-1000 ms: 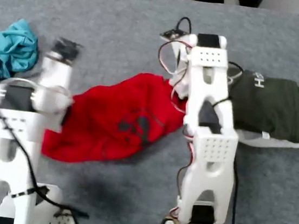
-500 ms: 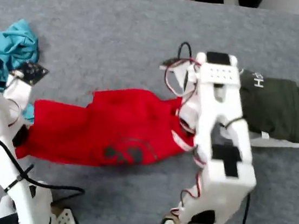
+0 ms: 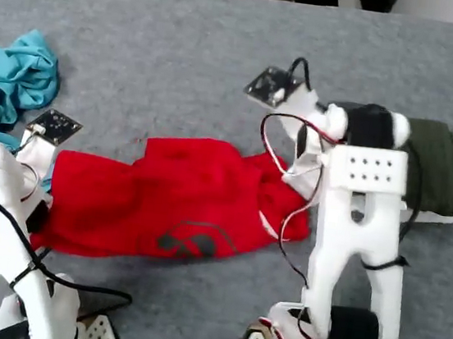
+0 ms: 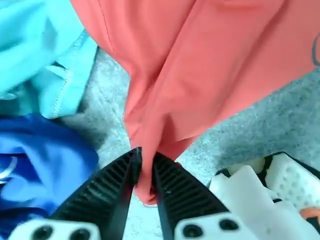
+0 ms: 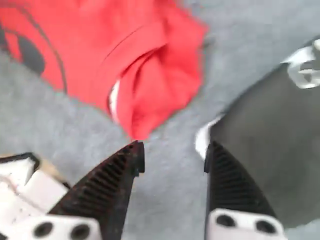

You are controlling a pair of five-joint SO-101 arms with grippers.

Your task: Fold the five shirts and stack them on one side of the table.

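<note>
A red shirt (image 3: pixel 173 196) with a dark print lies stretched across the middle of the grey table (image 3: pixel 183 48). My left gripper (image 4: pixel 145 167) is shut on a pinch of the red shirt (image 4: pixel 210 55) at its left end, near the table's front left. My right gripper (image 5: pixel 172 157) is open well above the table, between the red shirt's (image 5: pixel 125 60) bunched right end and a folded dark green shirt (image 5: pixel 270 130). Nothing is between its fingers. The dark green shirt (image 3: pixel 433 166) lies on a white one (image 3: pixel 427 215) at the right side.
A crumpled teal shirt (image 3: pixel 14 81) lies at the far left, close to my left arm. Beside the teal shirt (image 4: pixel 35 55) sits a blue shirt (image 4: pixel 35 155). Bare table stretches along the back and in front of the red shirt.
The left arm has pulled the red shirt's left end leftwards, drawing it out long and flat. The right arm has swung to the right, off the shirt's right end.
</note>
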